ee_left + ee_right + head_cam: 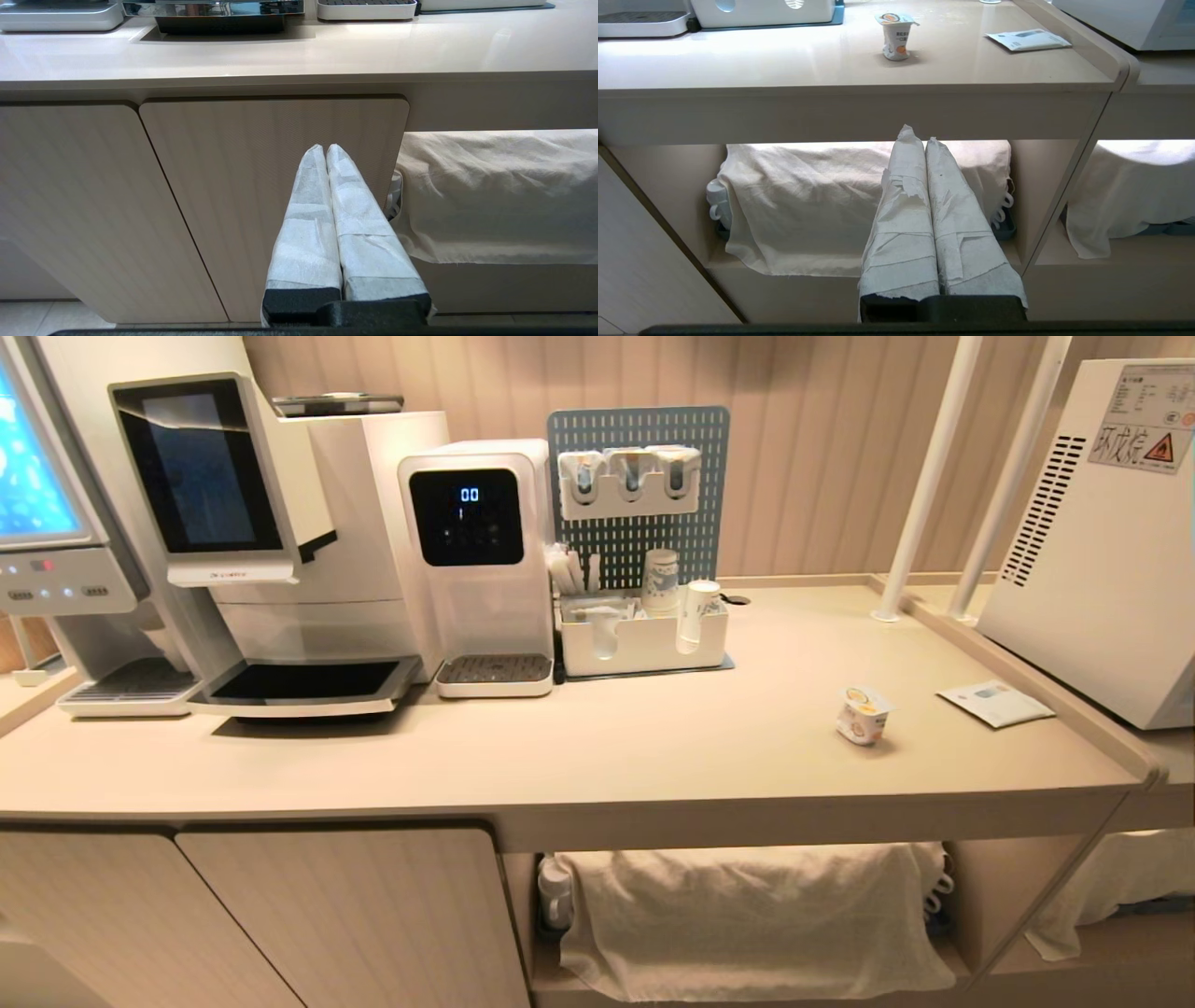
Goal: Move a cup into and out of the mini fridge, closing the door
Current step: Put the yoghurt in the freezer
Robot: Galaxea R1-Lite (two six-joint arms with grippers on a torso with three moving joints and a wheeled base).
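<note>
Left claw (325, 148) hangs low in front of the counter, wrapped fingers (306, 224) pressed together on nothing, pointing at a cabinet door (261, 154). Right claw (916, 135) is the same story: fingers (957, 224) together, empty, below the worktop's front edge, aimed at the open shelf where a cloth (803, 196) drapes over a row of mugs (714, 200).

Up on the worktop (597, 737), the cup (864, 713) stands upright near the right end, a little back from the front edge, lid on, orange label showing. Just beside it, toward the right rim, a flat paper packet (995, 702) lies on the surface. Past that rim, on the neighbouring surface, stands the white fridge (1102, 541), showing a vented side with a warning sticker; only part of its door shows from here.

Along the back edge, mid-worktop: a pegboard organiser (639, 644) holding paper cups (660, 581). Left of it a water dispenser (476, 560) with a lit display, then a coffee machine (280, 541) toward the left end.
</note>
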